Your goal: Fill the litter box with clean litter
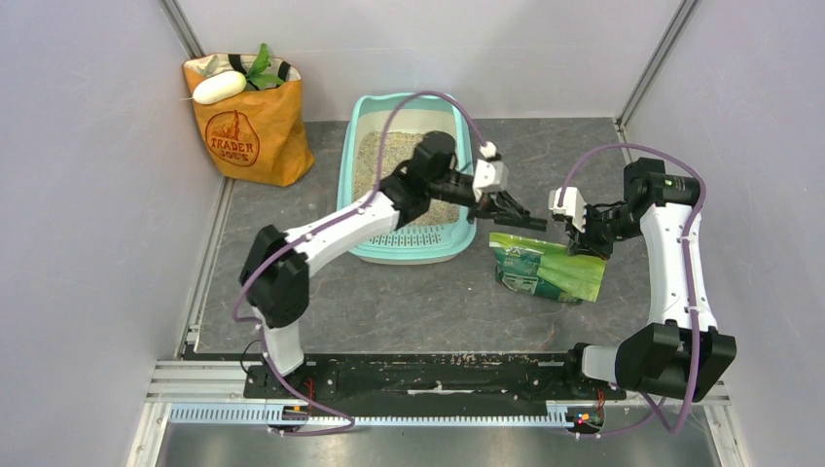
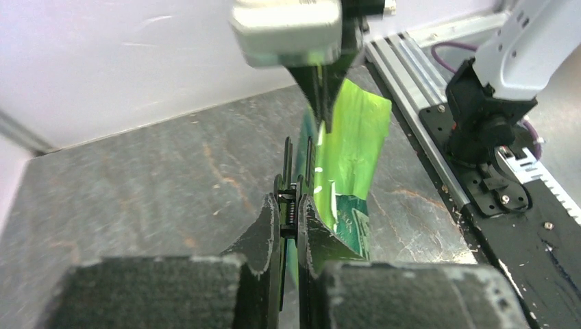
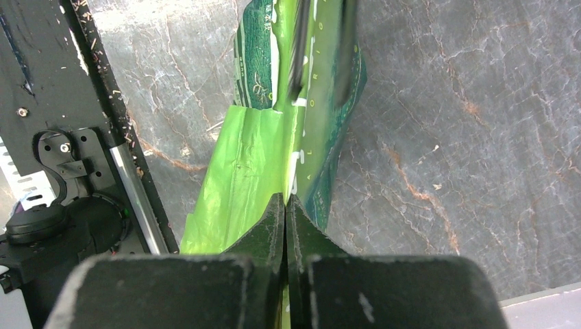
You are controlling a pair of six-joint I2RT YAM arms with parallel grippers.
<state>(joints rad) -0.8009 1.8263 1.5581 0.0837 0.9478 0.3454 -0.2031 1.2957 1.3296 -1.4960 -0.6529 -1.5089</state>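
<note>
Only the top view shows the litter box, near the far wall to the left of my grippers, its floor covered in pale speckled clean litter. My wrist views see the green bag on the grey table. My right gripper pinches the bag's edge and my left gripper is closed above the bag beside the box's near right corner, with bare table toward my bases.

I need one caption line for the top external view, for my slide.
Right gripper pinches the green bag beside the litter box, which holds clean litter.
</note>
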